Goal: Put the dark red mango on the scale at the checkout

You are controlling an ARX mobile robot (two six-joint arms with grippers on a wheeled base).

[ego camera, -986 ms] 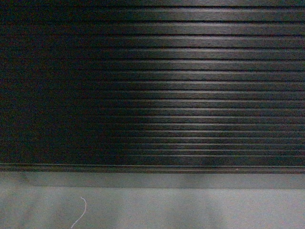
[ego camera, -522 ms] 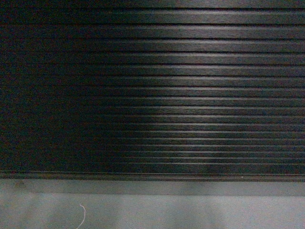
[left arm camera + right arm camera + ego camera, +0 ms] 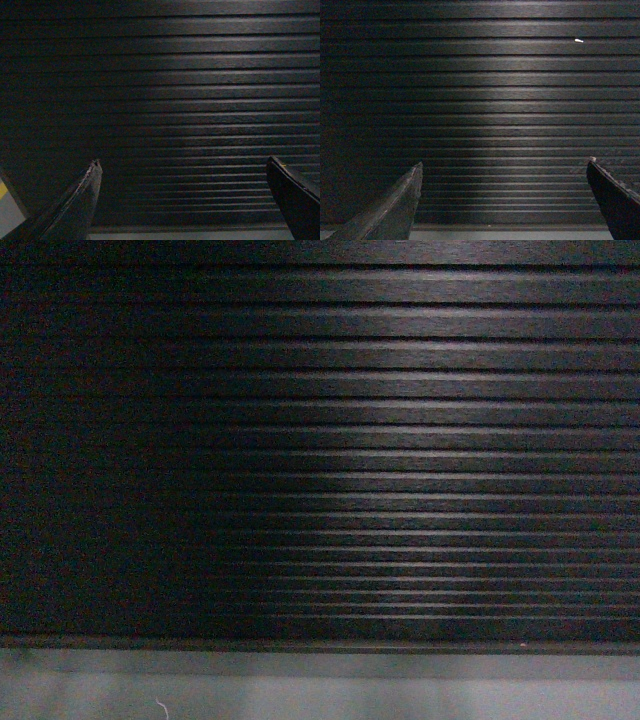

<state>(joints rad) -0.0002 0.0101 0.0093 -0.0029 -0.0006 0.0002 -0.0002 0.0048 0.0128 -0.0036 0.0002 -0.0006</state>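
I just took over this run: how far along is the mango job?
Early. Done: the robot is up against the checkout, whose ribbed front fills all three views. In hand: nothing. The left gripper and right gripper both have jaws spread wide and empty. Left: no mango or scale is in view, so finding, picking and placing remain.

Shop checkout, seen close up.
A dark ribbed checkout front filled every view above a grey base strip.
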